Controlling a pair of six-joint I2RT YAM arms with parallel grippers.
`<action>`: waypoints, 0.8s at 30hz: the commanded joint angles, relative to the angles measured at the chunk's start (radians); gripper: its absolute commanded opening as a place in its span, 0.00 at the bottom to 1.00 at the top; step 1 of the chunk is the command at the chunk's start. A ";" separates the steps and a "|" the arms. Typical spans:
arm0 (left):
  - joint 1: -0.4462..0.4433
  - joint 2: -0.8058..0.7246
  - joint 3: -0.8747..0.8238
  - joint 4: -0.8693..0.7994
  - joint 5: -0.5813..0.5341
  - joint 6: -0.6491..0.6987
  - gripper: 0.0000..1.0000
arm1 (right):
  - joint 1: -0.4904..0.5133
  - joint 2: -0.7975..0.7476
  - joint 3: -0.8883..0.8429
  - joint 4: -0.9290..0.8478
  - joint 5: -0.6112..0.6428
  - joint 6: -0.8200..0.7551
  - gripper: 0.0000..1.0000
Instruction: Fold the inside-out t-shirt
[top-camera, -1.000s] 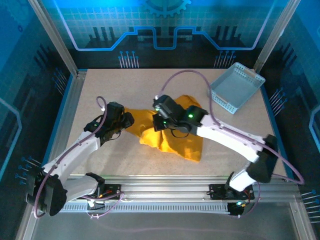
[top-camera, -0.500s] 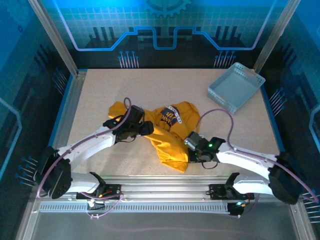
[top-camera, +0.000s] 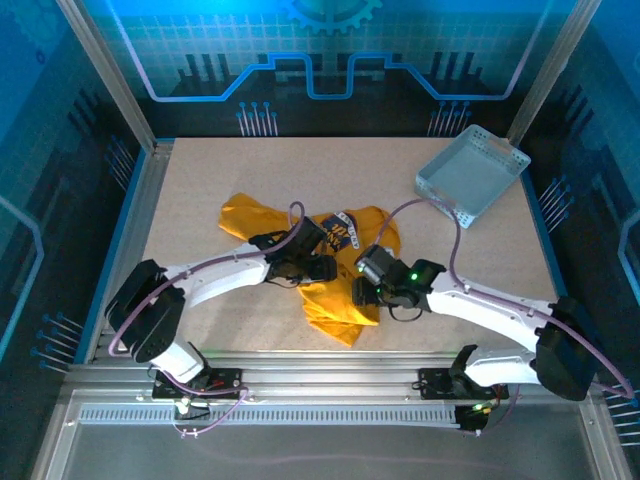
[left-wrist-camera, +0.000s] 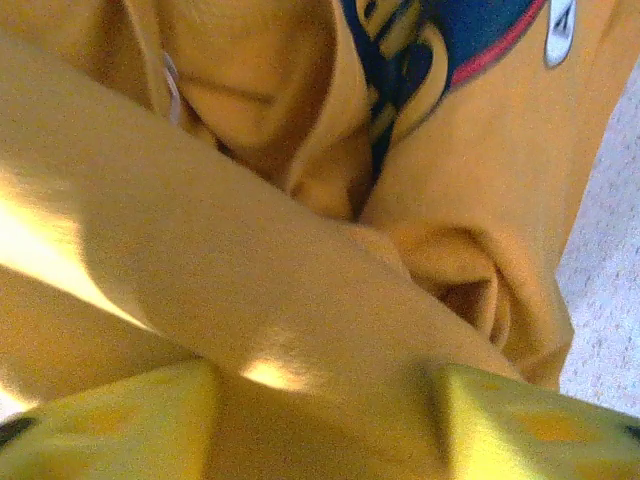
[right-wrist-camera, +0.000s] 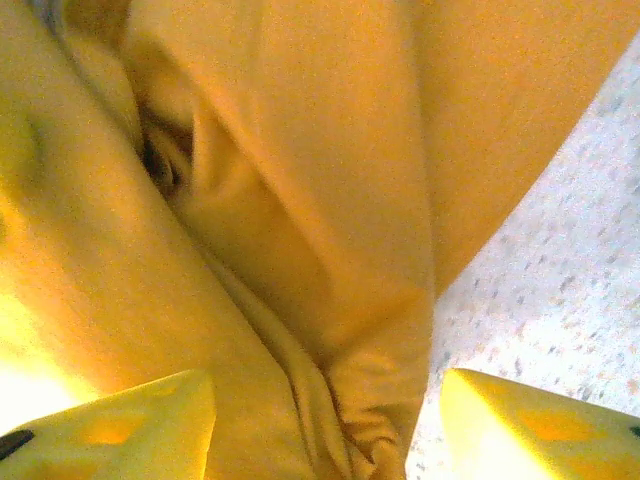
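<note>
Straddling folds of the t-shirt (top-camera: 335, 305) lying directly below: right fingers (right-wrist-camera: 120, 420) spread wide, left fingers (left-wrist-camera: 120, 425) apart around a ridge, grip unclear.

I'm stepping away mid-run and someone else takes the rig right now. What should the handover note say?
Grippers: left gripper has its fingers apart with a fold of the t-shirt between them; grip unclear. The right gripper is open over bunched cloth at the shirt's edge.
Things: t-shirt crumpled mid-table, navy print partly showing; basket at the far right, apart from it.
Done: no neat fold yet.
Left: spread it flat, then fold.
</note>
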 joint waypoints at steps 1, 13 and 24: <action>-0.009 -0.018 -0.041 0.002 0.019 -0.020 0.44 | -0.059 0.038 0.043 0.026 -0.051 -0.096 0.67; -0.092 -0.368 -0.387 0.173 -0.067 -0.077 0.05 | -0.096 0.488 0.295 0.103 -0.100 -0.145 0.41; -0.149 -0.508 -0.545 0.182 -0.132 -0.098 0.05 | -0.161 0.314 0.221 0.082 -0.006 -0.135 0.09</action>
